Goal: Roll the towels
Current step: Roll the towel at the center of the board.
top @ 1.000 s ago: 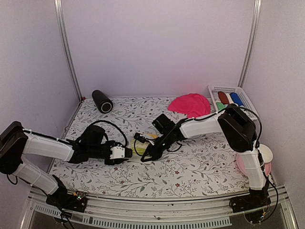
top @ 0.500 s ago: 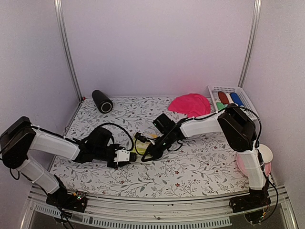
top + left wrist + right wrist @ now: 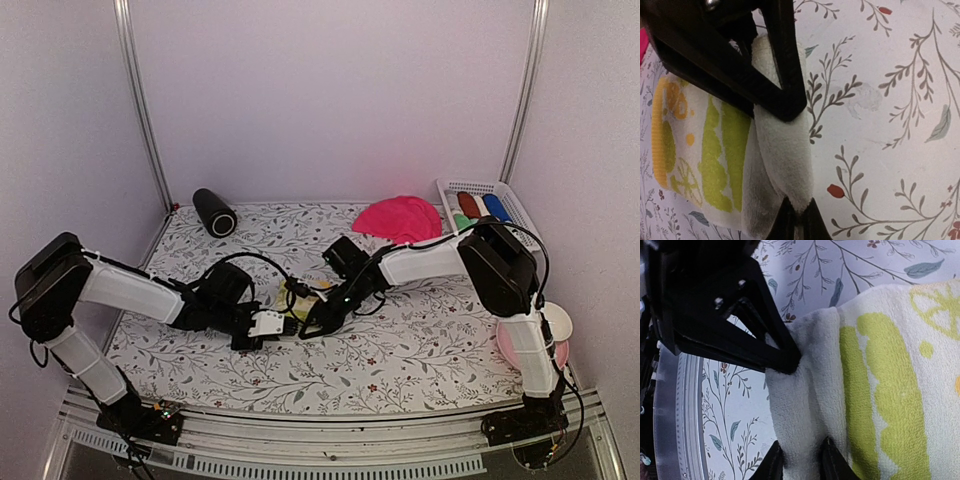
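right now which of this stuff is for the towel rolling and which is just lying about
For the job: lime-striped towel, hot pink towel, rolled towels in the white basket.
Lying about: black cylinder, pink plate, white bowl.

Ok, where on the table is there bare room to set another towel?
Front right, between the right arm and the table's near edge, and at the back between the black cylinder and the pink towel. The centre is crowded: left gripper and right gripper pinch the patterned towel.
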`<state>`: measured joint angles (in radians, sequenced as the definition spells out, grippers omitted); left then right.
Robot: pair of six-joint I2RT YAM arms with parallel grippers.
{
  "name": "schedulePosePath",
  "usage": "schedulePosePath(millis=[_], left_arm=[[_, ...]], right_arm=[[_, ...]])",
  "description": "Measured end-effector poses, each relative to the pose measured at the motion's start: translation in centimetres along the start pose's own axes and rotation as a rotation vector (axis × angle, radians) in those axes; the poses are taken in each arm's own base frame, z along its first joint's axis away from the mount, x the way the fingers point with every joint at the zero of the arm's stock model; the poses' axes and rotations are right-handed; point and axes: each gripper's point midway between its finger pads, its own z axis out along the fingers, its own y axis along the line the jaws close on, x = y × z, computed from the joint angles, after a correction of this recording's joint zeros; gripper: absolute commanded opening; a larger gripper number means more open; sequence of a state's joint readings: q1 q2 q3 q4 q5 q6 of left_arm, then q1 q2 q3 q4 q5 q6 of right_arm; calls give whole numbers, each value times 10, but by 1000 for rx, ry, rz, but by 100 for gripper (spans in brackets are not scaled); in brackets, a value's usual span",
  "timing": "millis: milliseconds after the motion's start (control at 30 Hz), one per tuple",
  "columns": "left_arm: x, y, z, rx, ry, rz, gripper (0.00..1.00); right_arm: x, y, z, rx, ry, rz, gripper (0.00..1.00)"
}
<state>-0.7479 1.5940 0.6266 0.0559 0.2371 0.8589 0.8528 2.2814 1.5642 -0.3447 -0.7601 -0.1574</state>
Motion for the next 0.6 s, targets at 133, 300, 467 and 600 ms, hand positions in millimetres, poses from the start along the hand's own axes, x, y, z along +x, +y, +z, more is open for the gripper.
schedulePosePath(millis=[133,300,467,600], left_arm=[[-8,-4,6,112,16,-66,0],[-18,-4,15,235,0,-152,0],[-16,0,16,346,-27,-261,0],[-15,4,16,431,-47,-349,0]], right_arm=[[0,0,-7,1,0,-1,49],[6,0,-23,82,5,-32,56],[23,-4,-41,191,9,-65,59],[44,-1,-53,262,-4,-111,61]])
